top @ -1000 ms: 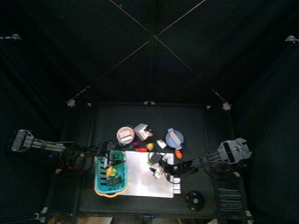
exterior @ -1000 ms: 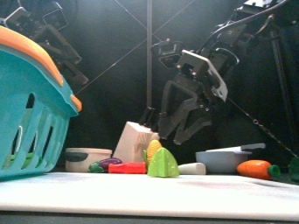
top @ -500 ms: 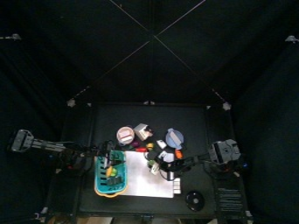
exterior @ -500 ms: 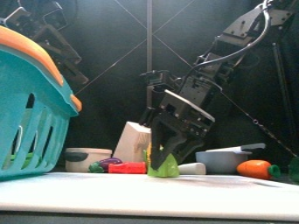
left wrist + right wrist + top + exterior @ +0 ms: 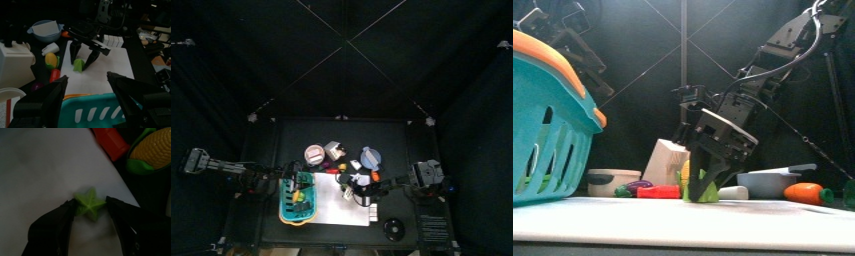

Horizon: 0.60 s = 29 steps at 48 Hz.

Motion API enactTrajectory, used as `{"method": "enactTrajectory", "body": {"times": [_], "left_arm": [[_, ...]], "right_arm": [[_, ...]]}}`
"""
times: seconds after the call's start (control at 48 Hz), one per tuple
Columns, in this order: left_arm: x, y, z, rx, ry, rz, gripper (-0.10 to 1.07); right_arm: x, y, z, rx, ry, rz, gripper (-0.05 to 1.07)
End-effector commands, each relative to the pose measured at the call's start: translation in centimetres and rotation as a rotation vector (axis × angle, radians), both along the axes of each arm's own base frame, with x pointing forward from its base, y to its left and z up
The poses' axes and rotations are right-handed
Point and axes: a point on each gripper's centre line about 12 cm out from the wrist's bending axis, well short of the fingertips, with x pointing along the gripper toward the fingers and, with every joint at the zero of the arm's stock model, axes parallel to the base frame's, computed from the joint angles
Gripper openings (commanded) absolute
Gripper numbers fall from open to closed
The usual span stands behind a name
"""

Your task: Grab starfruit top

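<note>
Both jaws of the right gripper (image 5: 89,203) straddle the starfruit (image 5: 89,205), open, not yet closed. Approach done; clamp and lift remain. Left gripper (image 5: 87,95) idle, open over the basket (image 5: 100,112).

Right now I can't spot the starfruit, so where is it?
The starfruit stands on the white mat near the table's middle, between the jaws of the right end effector, just in front of the corn.
</note>
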Motion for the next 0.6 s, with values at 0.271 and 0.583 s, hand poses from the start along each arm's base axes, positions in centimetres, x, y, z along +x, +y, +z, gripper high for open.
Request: {"method": "enactTrajectory", "body": {"times": [0.271, 0.583], "left_arm": [[0.5, 0.0, 1.1, -0.004, -0.031, 0.003, 0.97], [0.5, 0.0, 1.1, -0.002, -0.032, 0.003, 0.97]], "right_arm": [[0.5, 0.1, 3.8, 0.011, -0.092, -0.002, 0.75], [-0.1, -0.1, 5.8, -0.009, -0.123, -0.018, 0.75]]}}
